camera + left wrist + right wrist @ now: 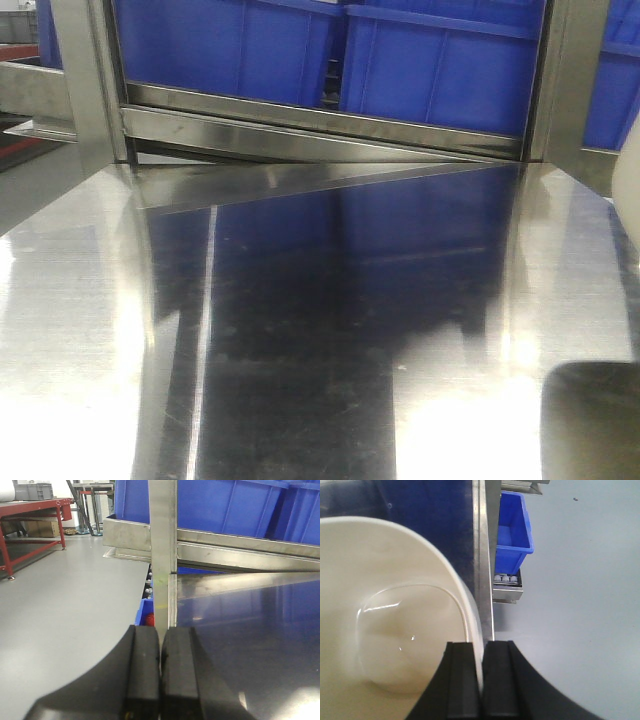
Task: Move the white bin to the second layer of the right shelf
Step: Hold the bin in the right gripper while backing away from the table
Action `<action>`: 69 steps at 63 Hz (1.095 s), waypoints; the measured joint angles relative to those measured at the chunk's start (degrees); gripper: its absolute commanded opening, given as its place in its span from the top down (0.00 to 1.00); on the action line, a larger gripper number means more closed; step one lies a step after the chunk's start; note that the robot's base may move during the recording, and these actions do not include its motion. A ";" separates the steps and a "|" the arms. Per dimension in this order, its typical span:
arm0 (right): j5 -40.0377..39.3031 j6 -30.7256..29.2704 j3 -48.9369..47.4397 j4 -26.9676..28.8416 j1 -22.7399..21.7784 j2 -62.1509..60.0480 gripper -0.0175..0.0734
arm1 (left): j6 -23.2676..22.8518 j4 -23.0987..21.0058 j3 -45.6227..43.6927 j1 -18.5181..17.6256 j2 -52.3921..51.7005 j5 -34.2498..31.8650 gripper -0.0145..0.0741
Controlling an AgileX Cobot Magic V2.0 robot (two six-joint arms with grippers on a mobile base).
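Note:
The white bin (385, 625) fills the left of the right wrist view, and I look into its glossy cream inside. My right gripper (482, 646) is shut on its right rim, one finger inside and one outside. The bin is over the right edge of the steel tabletop (485, 580). A pale sliver at the right edge of the front view (632, 190) may be the bin's wall. My left gripper (160, 630) is shut and empty, over the tabletop's left edge. A rack level with small white rollers (507, 579) shows below a blue crate; I cannot tell which layer it is.
Large blue crates (440, 70) stand on a steel rack behind the mirror-like tabletop (330, 330). A steel upright (164, 555) rises just ahead of the left gripper. A small blue crate (514, 530) sits low to the right of the table. A red-framed bench (30, 515) stands far left.

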 measured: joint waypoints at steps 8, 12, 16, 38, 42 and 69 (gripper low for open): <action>0.00 0.00 0.00 0.00 0.00 0.00 0.75 | 0.00 0.00 0.00 0.00 0.00 0.00 0.74; 0.00 0.00 0.00 0.00 0.00 0.00 0.75 | 0.00 0.00 0.00 0.00 0.00 0.00 0.74; 0.00 0.00 0.00 0.00 0.00 0.00 0.75 | 0.00 0.00 0.00 0.00 0.00 0.00 0.74; 0.00 0.00 0.00 0.00 0.00 0.00 0.75 | 0.00 0.00 0.00 0.00 0.00 0.00 0.74; 0.00 0.00 0.00 0.00 0.00 0.00 0.75 | 0.00 0.00 0.00 0.00 0.00 0.00 0.74; 0.00 0.00 0.00 0.03 0.00 0.00 0.75 | 0.00 0.00 0.00 -1.72 0.00 0.00 0.74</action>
